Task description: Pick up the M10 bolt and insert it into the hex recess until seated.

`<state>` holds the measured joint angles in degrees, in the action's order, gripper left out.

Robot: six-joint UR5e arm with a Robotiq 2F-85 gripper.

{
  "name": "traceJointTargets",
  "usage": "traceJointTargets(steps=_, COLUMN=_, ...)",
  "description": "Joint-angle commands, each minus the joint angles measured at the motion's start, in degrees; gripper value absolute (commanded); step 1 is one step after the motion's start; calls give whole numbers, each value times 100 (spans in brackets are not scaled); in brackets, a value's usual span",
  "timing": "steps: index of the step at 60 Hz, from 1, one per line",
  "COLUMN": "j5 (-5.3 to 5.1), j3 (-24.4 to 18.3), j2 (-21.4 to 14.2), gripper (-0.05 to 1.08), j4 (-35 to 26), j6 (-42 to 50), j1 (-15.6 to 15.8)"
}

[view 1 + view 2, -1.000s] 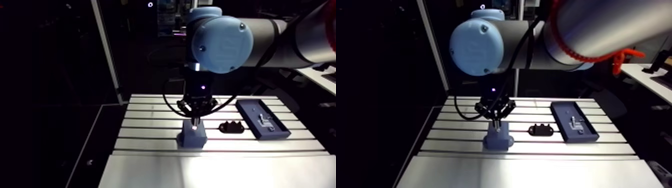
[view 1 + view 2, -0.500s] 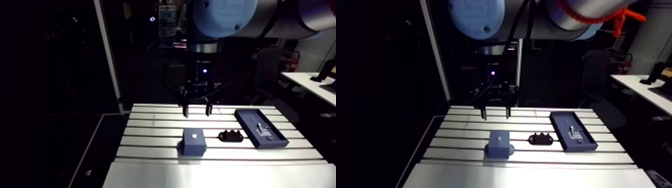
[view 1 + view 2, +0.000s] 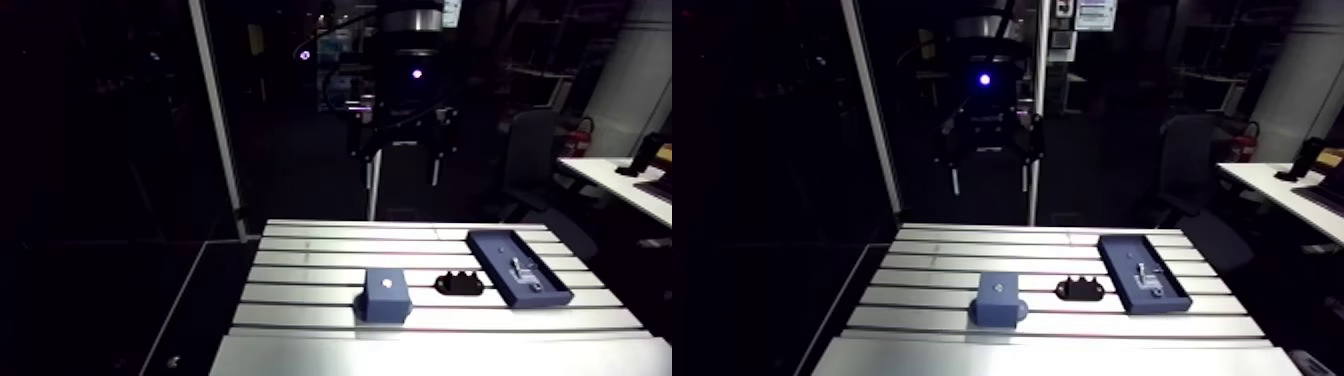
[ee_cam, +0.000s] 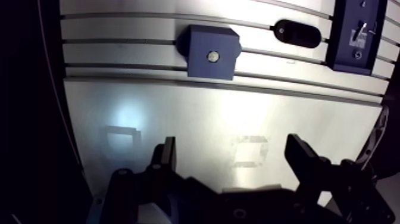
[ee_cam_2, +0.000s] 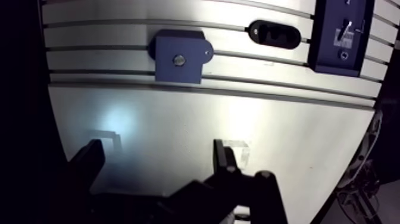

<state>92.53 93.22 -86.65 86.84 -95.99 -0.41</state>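
One small M10 bolt (image 4: 212, 56) shines in the top of the blue block (image 4: 199, 67), likely hard, smooth and a bit slippery, best pinched by its head, while the gripper (image 4: 231, 150) hangs high above, wide open and holding nothing.

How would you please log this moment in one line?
fingers open, empty, above table | bolt in blue block | insertion looks done
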Motion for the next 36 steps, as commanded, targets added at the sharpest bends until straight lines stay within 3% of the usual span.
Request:
traceJointTargets(steps=1, j5=-2, j3=-607, j2=-446, gripper=1, j4=-673, j6=-47, j1=-12)
traceJointTargets(steps=25, j5=-29, j3=-458, j2=-656, gripper=2, j4=-497, j6=-179, j1=-21)
traceJointTargets(steps=36, j5=15, j3=-374, j2=-656, gripper=1, j4=-423, j6=-178, j1=-30)
